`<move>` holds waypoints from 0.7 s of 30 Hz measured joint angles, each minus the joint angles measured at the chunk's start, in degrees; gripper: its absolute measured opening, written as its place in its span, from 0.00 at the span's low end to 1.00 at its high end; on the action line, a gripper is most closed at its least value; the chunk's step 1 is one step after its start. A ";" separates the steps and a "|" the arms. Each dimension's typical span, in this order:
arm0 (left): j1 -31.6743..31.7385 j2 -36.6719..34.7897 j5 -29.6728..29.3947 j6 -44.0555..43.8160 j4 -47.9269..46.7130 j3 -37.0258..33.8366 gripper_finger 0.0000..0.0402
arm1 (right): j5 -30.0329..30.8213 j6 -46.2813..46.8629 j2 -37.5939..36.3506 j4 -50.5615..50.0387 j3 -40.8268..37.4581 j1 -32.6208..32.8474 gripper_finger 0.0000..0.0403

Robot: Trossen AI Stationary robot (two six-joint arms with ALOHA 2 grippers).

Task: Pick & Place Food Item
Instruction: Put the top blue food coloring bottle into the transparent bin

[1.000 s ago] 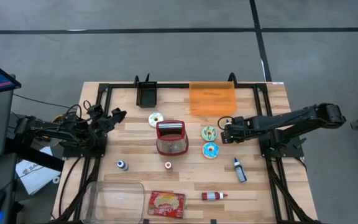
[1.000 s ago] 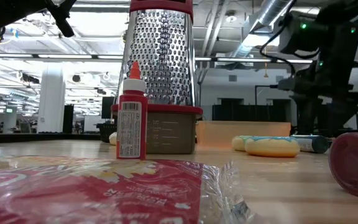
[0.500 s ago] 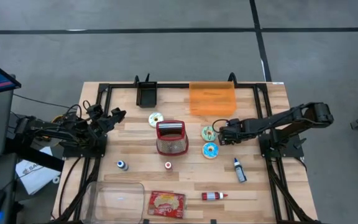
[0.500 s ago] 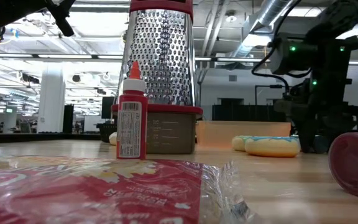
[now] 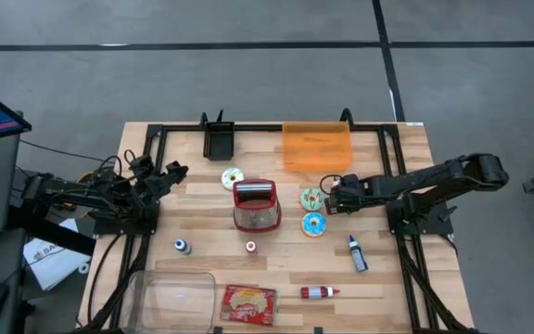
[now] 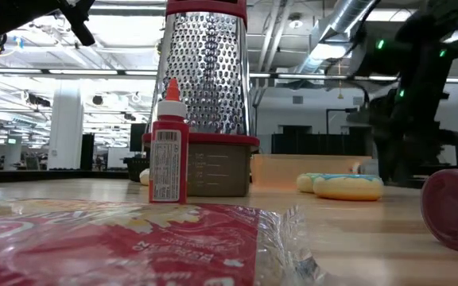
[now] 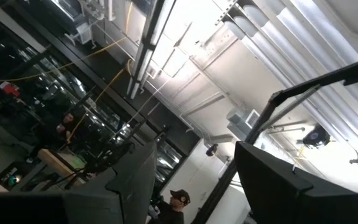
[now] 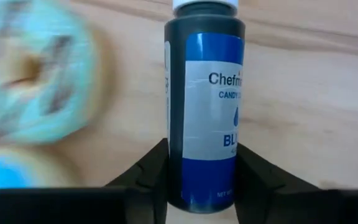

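Note:
A dark bottle (image 8: 204, 93) with a white cap and a blue label sits between the fingers of my right gripper (image 8: 202, 149), which is shut on it. In the high view this gripper (image 5: 334, 196) points down just right of a green-iced donut (image 5: 311, 198) and hides the bottle. A blue-iced donut (image 5: 313, 224) lies flat on the table nearer the front edge. My left gripper (image 5: 176, 170) waits open above the table's left side, pointing up at the ceiling (image 7: 194, 149). My right gripper pinches the bottle's body near its base (image 8: 174, 158) between its two fingers (image 8: 148, 177), one on each side. The fingers come steeply from above and lie across the bottle. Whether the bottle is clear of the table, I cannot tell.
A red-based grater (image 5: 256, 206) stands mid-table. An orange tray (image 5: 316, 147) and a black bin (image 5: 218, 141) are at the far edge. Another dark bottle (image 5: 357, 252), a red bottle (image 5: 320, 292), a red packet (image 5: 248, 303) and a clear container (image 5: 170, 295) lie nearer the front.
My right arm has dipped toward the table beside the donuts and has since come up a little. The left arm has kept still.

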 joint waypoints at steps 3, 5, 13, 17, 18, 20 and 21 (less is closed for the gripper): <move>0.00 0.00 0.99 -1.60 0.05 0.00 0.53 | -1.48 0.56 -6.04 -0.08 1.05 2.95 0.35; -0.02 0.00 1.97 -3.07 0.03 0.00 0.53 | -2.83 1.95 -10.32 0.44 2.24 6.19 0.39; -1.49 1.86 6.50 -2.05 -10.79 7.64 0.53 | -2.40 10.54 -21.52 4.31 8.47 20.07 0.31; -1.99 5.02 8.38 0.81 -14.75 14.53 0.53 | -1.68 11.89 -21.89 9.77 12.33 25.04 0.30; -2.19 5.99 8.85 1.42 -16.13 16.68 0.53 | -1.90 11.86 -21.45 10.82 13.53 26.00 0.31; -2.67 7.88 9.79 2.18 -20.67 21.09 0.53 | -3.61 11.64 -20.11 11.66 16.20 27.77 0.33; -2.88 9.08 10.40 2.27 -23.51 23.70 0.53 | -5.24 11.36 -19.18 11.86 17.82 28.51 0.33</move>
